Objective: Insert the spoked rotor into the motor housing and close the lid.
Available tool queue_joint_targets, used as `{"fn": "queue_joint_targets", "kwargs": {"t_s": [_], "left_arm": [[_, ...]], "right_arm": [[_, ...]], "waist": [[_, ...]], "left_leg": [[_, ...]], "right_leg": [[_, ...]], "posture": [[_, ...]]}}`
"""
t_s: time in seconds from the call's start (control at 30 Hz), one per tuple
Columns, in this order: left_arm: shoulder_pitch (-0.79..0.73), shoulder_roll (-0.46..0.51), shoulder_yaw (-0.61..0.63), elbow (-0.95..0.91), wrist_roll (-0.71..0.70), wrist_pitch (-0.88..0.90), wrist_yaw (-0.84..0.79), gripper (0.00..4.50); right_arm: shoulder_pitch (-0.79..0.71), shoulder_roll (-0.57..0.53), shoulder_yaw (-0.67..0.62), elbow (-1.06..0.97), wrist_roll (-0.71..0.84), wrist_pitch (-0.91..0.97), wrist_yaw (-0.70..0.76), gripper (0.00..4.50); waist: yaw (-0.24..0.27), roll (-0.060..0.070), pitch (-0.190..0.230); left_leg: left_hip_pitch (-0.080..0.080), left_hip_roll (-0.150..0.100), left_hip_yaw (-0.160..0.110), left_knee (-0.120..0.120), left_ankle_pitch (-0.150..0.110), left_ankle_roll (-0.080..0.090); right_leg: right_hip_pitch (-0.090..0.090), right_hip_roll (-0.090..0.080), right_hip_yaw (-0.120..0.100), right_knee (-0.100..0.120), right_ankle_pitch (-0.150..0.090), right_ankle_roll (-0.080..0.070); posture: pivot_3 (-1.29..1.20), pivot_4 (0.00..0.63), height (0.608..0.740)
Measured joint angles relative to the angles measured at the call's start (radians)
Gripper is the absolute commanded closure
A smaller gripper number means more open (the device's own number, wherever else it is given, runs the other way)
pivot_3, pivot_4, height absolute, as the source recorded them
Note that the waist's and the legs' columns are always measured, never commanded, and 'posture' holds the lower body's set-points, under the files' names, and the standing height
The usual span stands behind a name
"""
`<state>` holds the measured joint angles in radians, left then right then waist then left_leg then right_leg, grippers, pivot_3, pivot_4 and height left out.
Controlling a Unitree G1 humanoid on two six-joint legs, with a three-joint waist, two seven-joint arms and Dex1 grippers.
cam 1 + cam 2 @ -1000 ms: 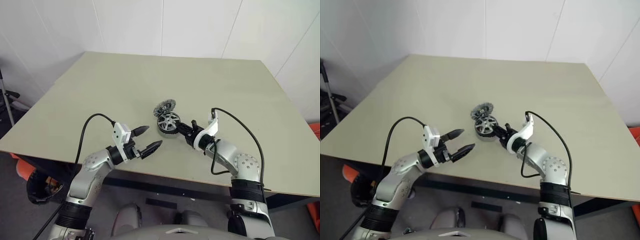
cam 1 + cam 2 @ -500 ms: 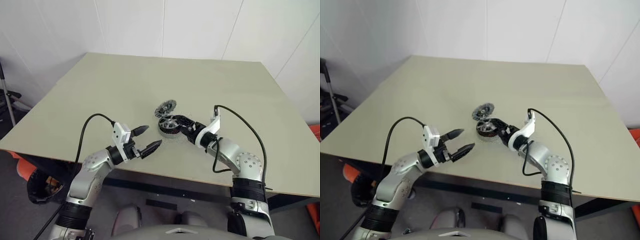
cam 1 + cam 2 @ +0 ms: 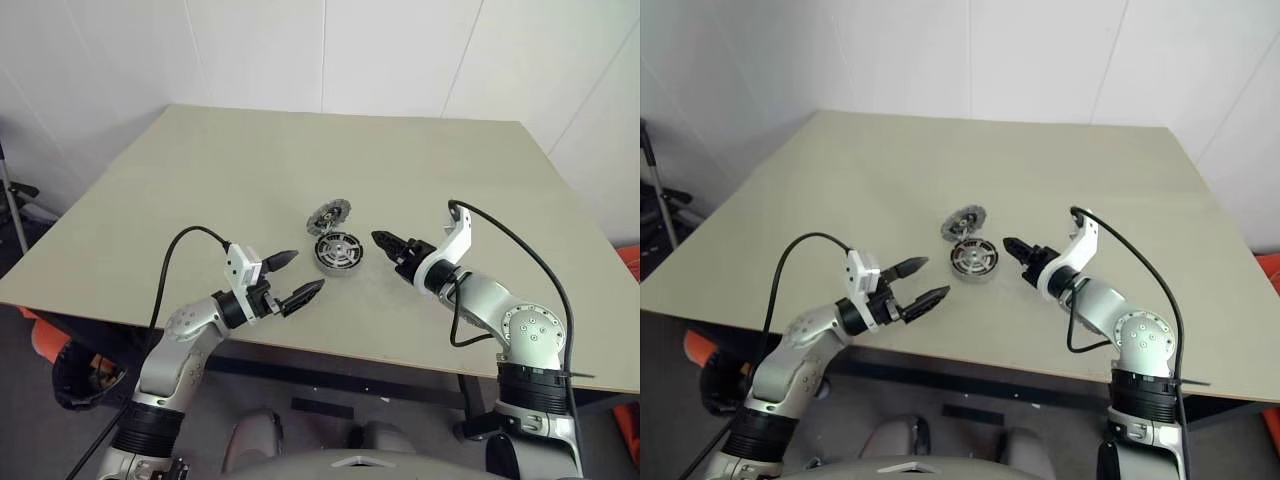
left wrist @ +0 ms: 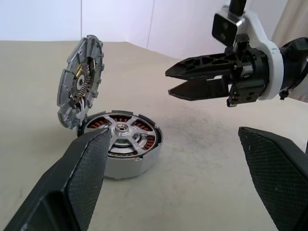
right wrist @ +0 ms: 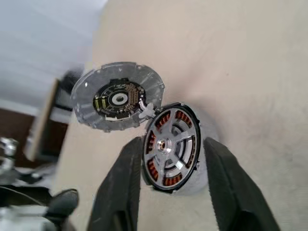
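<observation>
No text, label, brand, number or sign can be read on anything in these views.

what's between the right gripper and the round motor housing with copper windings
Nothing: bare beige tabletop separates the right gripper from the round copper-wound motor housing, seen in both eye views.

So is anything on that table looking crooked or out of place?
Yes, the grey lid stands tilted up on edge against the round motor instead of lying flat on it, its inner side showing.
</observation>
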<state>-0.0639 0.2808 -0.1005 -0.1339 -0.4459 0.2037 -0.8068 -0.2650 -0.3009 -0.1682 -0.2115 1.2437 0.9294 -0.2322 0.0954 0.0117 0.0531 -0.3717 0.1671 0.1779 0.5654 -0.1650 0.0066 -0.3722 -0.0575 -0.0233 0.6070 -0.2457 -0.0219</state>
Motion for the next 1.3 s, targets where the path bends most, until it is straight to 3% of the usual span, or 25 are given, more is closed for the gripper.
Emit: {"fn": "queue_joint_targets", "kwargs": {"t_s": [0.13,0.3,0.5,1.0,1.3], "left_arm": [[0.004,0.0,-0.001,-0.002,0.0,0.002,0.0,0.0],[0.023,0.007,0.0,-0.008,-0.003,0.003,0.0,0.0],[0.023,0.013,0.004,-0.008,-0.007,0.003,-0.008,0.0],[0.015,0.013,0.01,-0.004,-0.009,0.001,-0.01,0.0],[0.025,0.012,0.01,-0.005,-0.009,0.002,-0.008,0.0]], "right_arm": [[-0.013,-0.039,0.182,-0.037,-0.261,-0.084,0.135,4.46],[-0.041,-0.066,0.374,-0.004,-0.571,-0.213,0.26,4.46],[-0.081,-0.011,0.417,0.115,-0.751,-0.279,0.339,4.46],[-0.165,0.073,0.38,0.278,-0.918,-0.313,0.458,4.46],[-0.164,0.082,0.369,0.277,-0.96,-0.265,0.484,4.46]], "waist": [[0.002,0.0,0.0],[0.001,-0.001,0.0],[-0.001,-0.001,0.0],[-0.002,-0.001,0.0],[-0.002,-0.001,0.0]], "left_leg": [[0.0,0.0,0.0,0.0,0.0,0.0],[-0.001,0.0,0.0,0.001,-0.002,0.003],[-0.001,0.0,0.0,0.001,-0.002,0.003],[0.0,0.0,0.0,0.002,-0.002,0.003],[0.004,0.0,0.0,0.002,-0.003,0.004]], "right_leg": [[0.0,0.0,0.0,0.0,0.0,0.0],[0.0,0.0,0.0,0.0,0.0,0.0],[0.0,0.0,0.0,0.0,0.0,-0.001],[0.001,0.0,0.0,0.001,0.004,-0.006],[0.005,0.0,0.0,0.001,0.001,-0.001]], "posture": [[0.0,0.0,0.74],[0.0,0.0,0.74],[0.0,0.0,0.74],[0.0,0.0,0.74],[0.0,0.0,0.74]]}}
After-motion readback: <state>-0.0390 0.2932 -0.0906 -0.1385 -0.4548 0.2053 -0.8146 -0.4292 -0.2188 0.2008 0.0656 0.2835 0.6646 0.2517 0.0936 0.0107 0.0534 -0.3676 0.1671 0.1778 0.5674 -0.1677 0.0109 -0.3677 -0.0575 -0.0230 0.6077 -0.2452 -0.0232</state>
